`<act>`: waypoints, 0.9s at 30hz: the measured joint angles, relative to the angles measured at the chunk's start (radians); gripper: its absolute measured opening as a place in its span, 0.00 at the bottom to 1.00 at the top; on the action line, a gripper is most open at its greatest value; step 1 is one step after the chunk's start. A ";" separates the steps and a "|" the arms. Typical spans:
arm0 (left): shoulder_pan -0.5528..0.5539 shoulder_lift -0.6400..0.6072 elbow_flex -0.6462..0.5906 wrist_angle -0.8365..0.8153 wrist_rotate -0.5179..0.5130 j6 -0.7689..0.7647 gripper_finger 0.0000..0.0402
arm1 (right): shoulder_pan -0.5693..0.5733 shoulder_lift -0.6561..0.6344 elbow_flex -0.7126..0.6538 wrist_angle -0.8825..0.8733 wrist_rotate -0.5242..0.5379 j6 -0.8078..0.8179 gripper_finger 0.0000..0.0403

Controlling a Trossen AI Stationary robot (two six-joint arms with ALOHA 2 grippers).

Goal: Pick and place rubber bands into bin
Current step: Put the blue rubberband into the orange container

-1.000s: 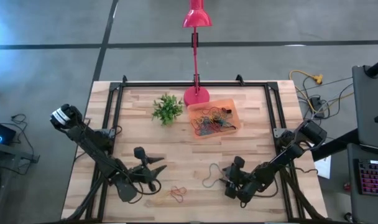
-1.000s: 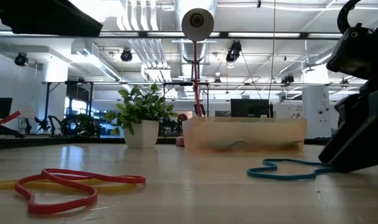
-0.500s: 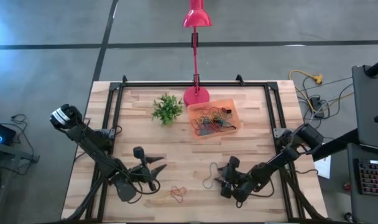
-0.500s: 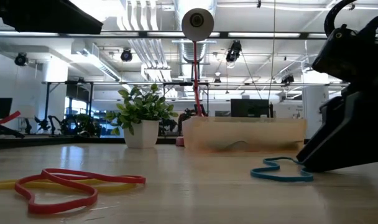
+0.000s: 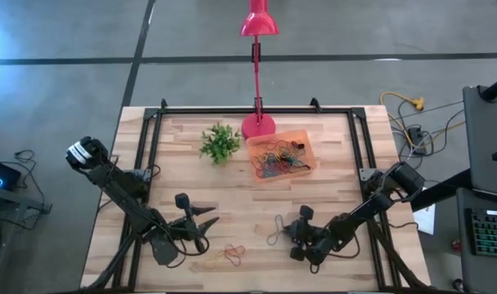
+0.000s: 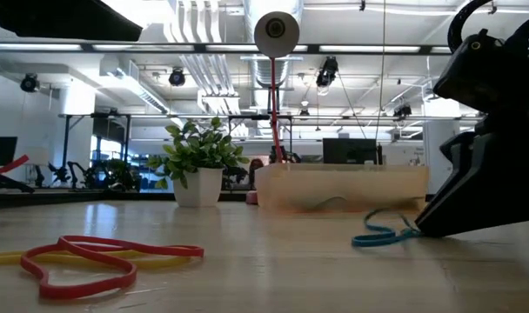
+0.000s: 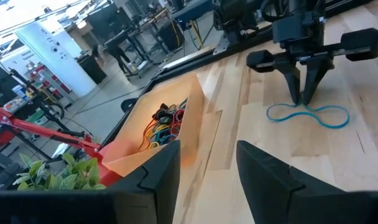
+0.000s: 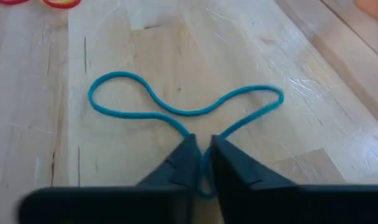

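We see many rubber bands already in the bin; the right gripper fingers pinch a teal band on the desk, while the left gripper waits spread near red and yellow bands.

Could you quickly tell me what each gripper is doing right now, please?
Left gripper: open, holding nothing.
Right gripper: shut on the blue band.

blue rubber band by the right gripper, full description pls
The blue rubber band is a thin teal loop of rubbery cord, pinched into a figure-eight shape. It lies on the wooden table, apart from the bin. The right gripper has its fingertips closed on the middle of the near side, which looks slightly raised in the low view.
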 joint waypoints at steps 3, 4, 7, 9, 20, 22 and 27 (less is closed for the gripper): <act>0.000 0.000 0.000 0.004 0.000 0.000 0.35 | 0.000 0.000 0.000 0.001 0.005 -0.018 0.04; -0.001 0.000 -0.001 0.004 0.000 0.000 0.35 | 0.000 0.000 0.000 0.002 0.009 -0.022 0.03; -0.001 0.000 -0.002 0.011 0.005 0.000 0.35 | 0.000 -0.009 -0.001 0.005 0.027 -0.050 0.02; -0.001 0.000 -0.003 0.012 0.007 0.000 0.35 | 0.000 -0.028 -0.002 0.003 0.034 -0.079 0.02; -0.002 0.001 -0.006 0.012 0.022 -0.027 0.35 | -0.003 -0.079 0.047 -0.053 0.150 -0.254 0.02; -0.002 0.002 -0.007 0.011 0.029 -0.039 0.35 | -0.002 -0.079 0.062 -0.082 0.167 -0.256 0.02; -0.002 0.002 -0.012 0.014 0.046 -0.054 0.35 | -0.002 -0.081 0.122 -0.181 0.228 -0.288 0.02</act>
